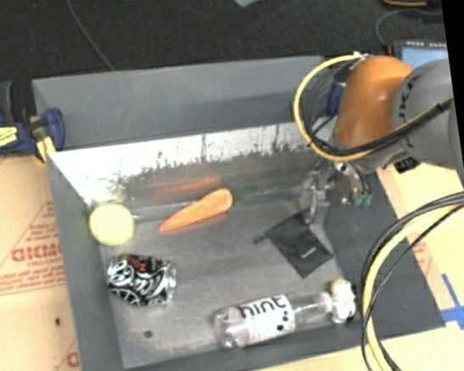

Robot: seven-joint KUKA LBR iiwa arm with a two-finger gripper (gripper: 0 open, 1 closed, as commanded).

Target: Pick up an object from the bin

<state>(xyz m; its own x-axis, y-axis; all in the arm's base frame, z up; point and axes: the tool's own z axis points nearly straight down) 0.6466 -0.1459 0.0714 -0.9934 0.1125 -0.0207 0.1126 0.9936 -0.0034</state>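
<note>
Hanging by one black pad (302, 246), the gripper (314, 201) (opening unclear) faces one carrot (197, 211), one bottle (268, 319), one can (141, 279), one pale ball (111, 224).

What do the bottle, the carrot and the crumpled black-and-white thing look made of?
Bottle: clear plastic, glossy; the bin floor shows through, white cap at its right end. Carrot: likely moulded plastic or foam, matte, evenly orange; could be real. Crumpled thing: probably thin foil or a crushed can; sharp creases, bright glints.
</note>
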